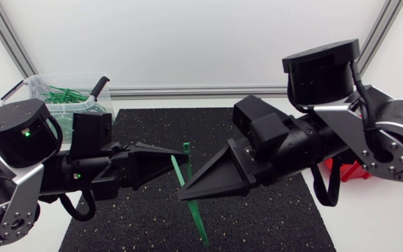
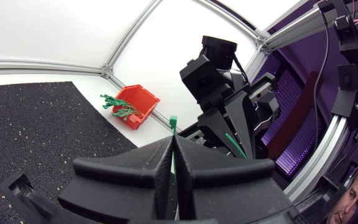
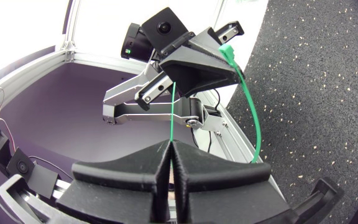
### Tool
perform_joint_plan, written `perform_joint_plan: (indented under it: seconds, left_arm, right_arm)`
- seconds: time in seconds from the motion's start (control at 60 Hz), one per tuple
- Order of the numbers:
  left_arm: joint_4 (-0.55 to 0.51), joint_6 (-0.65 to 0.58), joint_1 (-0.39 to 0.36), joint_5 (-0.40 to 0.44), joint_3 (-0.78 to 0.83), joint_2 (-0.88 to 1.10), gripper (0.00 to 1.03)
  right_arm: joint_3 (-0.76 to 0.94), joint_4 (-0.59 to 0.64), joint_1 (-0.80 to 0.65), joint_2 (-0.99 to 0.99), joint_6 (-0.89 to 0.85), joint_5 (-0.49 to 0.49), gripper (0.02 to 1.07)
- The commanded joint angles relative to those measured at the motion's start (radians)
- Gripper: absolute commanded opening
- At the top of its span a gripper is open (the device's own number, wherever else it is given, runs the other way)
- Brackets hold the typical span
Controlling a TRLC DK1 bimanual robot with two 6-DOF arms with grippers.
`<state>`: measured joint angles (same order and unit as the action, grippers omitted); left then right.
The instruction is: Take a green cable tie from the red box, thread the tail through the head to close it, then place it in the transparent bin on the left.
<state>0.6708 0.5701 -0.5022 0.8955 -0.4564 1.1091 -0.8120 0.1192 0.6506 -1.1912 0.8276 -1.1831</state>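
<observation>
Left hand (image 1: 175,162), right hand (image 1: 186,194) pinch green cable tie (image 1: 199,218) (fingers closed).

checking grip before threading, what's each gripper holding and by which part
Both hold one green cable tie. The left gripper is shut on it just below the head, and the right gripper is shut on the thin tail.

Cable tie (image 2: 173,122) pinched in left hand (image 2: 174,143)

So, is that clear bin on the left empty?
No, a bunch of green cable ties lies inside the transparent bin, as the head view shows.
</observation>
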Motion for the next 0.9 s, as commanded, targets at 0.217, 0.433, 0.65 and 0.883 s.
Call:
perform_joint_plan:
  seconds: [0.217, 0.433, 0.65, 0.883]
  left_arm:
    - [0.062, -0.053, -0.024, -0.081, 0.051, -0.038, 0.04]
    - [0.085, -0.070, -0.036, -0.127, 0.059, -0.057, 0.04]
    - [0.084, -0.079, -0.082, -0.202, 0.048, -0.100, 0.04]
    - [0.052, -0.069, -0.142, -0.293, 0.024, -0.170, 0.04]
  right_arm:
    - [-0.049, -0.015, -0.039, 0.010, 0.107, -0.021, 0.08]
    - [-0.053, -0.015, -0.063, 0.016, 0.151, -0.038, 0.08]
    - [-0.070, -0.013, -0.072, 0.058, 0.209, -0.049, 0.08]
    - [-0.115, 0.071, -0.052, 0.104, 0.219, -0.053, 0.08]
